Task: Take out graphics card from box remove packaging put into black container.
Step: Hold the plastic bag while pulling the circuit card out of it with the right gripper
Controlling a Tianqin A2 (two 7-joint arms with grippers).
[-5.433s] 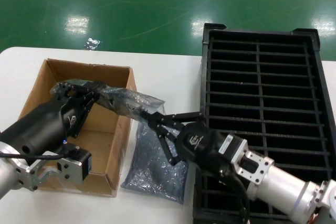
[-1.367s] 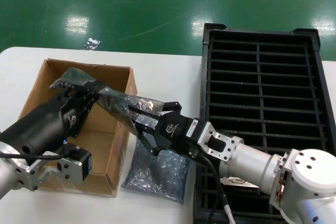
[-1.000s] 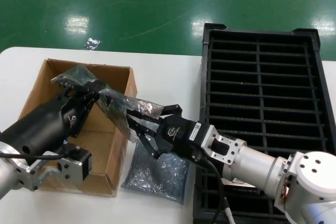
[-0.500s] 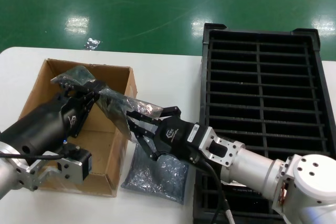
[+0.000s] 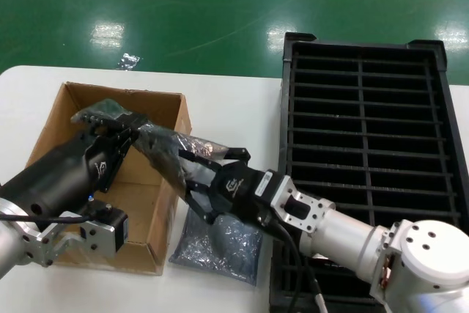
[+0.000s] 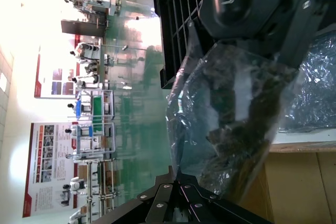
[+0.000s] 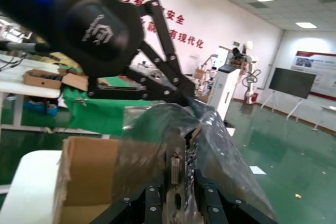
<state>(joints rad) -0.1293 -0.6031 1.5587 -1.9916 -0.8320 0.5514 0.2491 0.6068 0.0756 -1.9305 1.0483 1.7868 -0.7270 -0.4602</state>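
Above the brown cardboard box (image 5: 121,93), my left gripper (image 5: 132,124) is shut on one end of the silver-grey packaging (image 5: 161,144). The bag hangs stretched from it toward my right gripper (image 5: 189,175). In the left wrist view the left gripper (image 6: 178,174) pinches the bag's edge, and the dark graphics card (image 6: 236,108) shows inside it. In the right wrist view the right gripper (image 7: 178,192) is shut on the card's silver bracket (image 7: 175,174) through the packaging (image 7: 152,129). The black container (image 5: 363,43) stands to the right, its slots bare.
A second silver-grey bag (image 5: 216,243) lies flat on the white table between the box and the black tray. The right arm reaches across the tray's near left corner. Green floor lies beyond the table's far edge.
My right gripper has slid left along the bag toward the box and its fingers now hold the bagged card. The left gripper has kept its hold and barely moved.
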